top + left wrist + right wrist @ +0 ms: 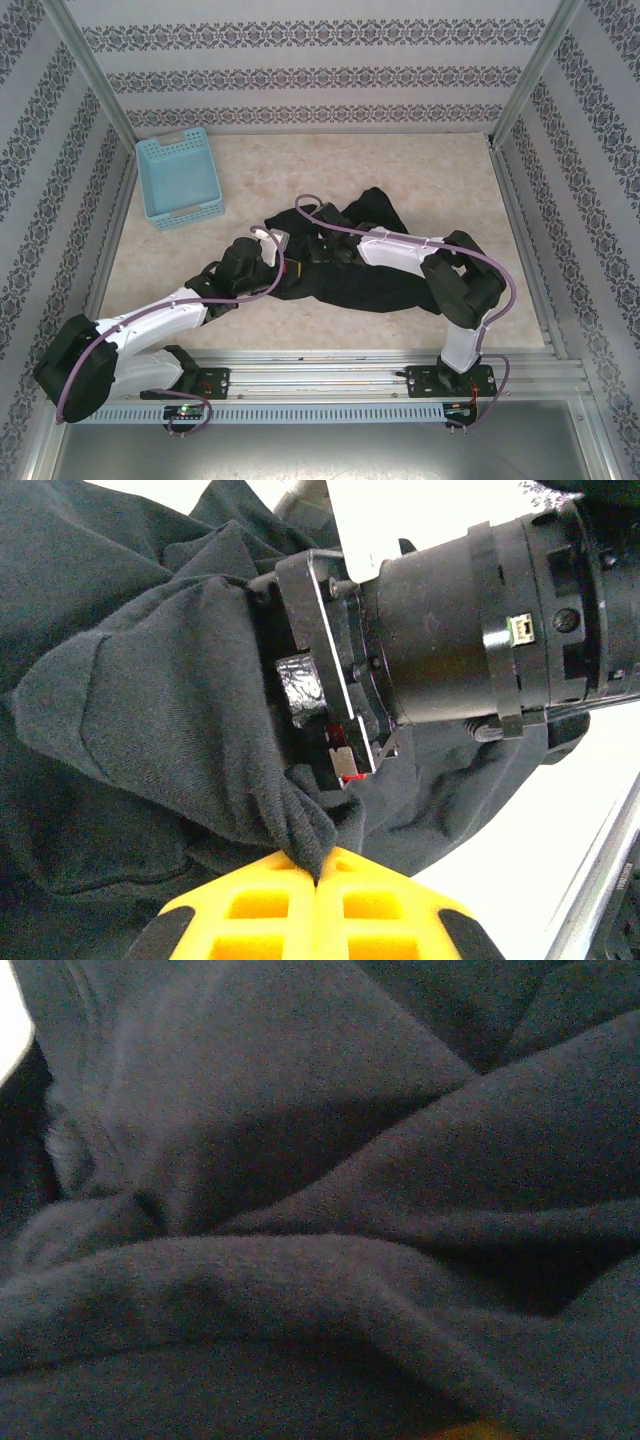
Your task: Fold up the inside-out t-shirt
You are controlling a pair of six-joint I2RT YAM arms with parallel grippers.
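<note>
The limp, light black fabric t-shirt [380, 290] lies crumpled under both claws: left claw [320, 865] clenched on a fold, right claw [300, 695] buried, its state untellable; a hem edge should grip best.

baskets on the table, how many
1: the light blue basket stands in the far left corner of the table, apart from the crumpled black t-shirt; none seems hidden.
</note>
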